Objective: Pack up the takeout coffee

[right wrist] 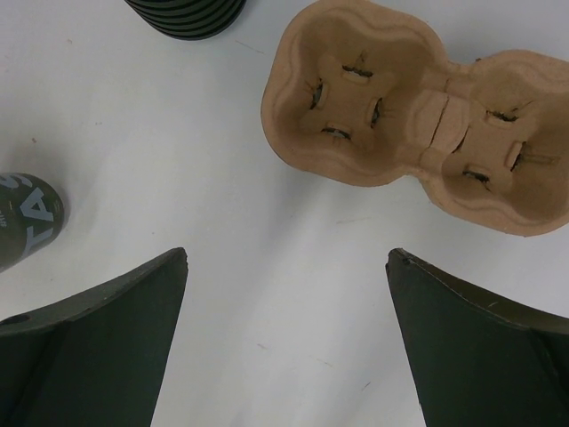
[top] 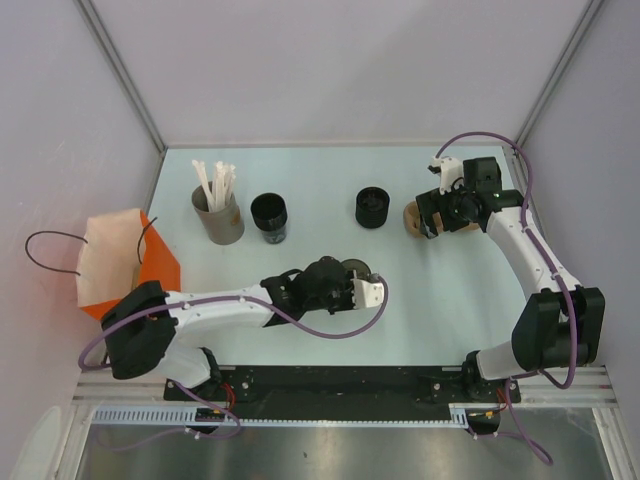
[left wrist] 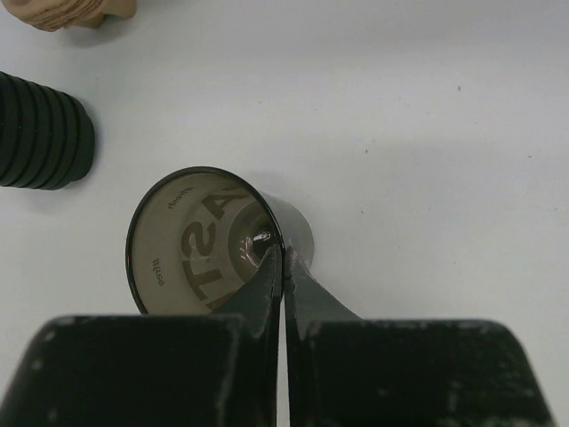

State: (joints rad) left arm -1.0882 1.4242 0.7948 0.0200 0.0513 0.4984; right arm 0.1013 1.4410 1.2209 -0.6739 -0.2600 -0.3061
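Note:
No cup with a lid shows in any view. My left gripper (top: 352, 280) (left wrist: 283, 253) is shut on the rim of an open black cup (top: 353, 268) (left wrist: 187, 240) at the table's middle, with one finger inside and one outside. The cup has a beige printed inside and no lid. It also shows at the left edge of the right wrist view (right wrist: 27, 227). A second open black cup (top: 268, 216) stands by the grey straw cup (top: 218, 215). My right gripper (top: 437, 215) (right wrist: 289, 258) is open and empty, just short of a brown two-cup carrier (top: 412, 220) (right wrist: 400, 107).
A short black ribbed stack (top: 372, 207) (left wrist: 40, 129) (right wrist: 187, 13) stands between the held cup and the carrier. An open paper bag with an orange side (top: 120, 262) lies at the table's left edge.

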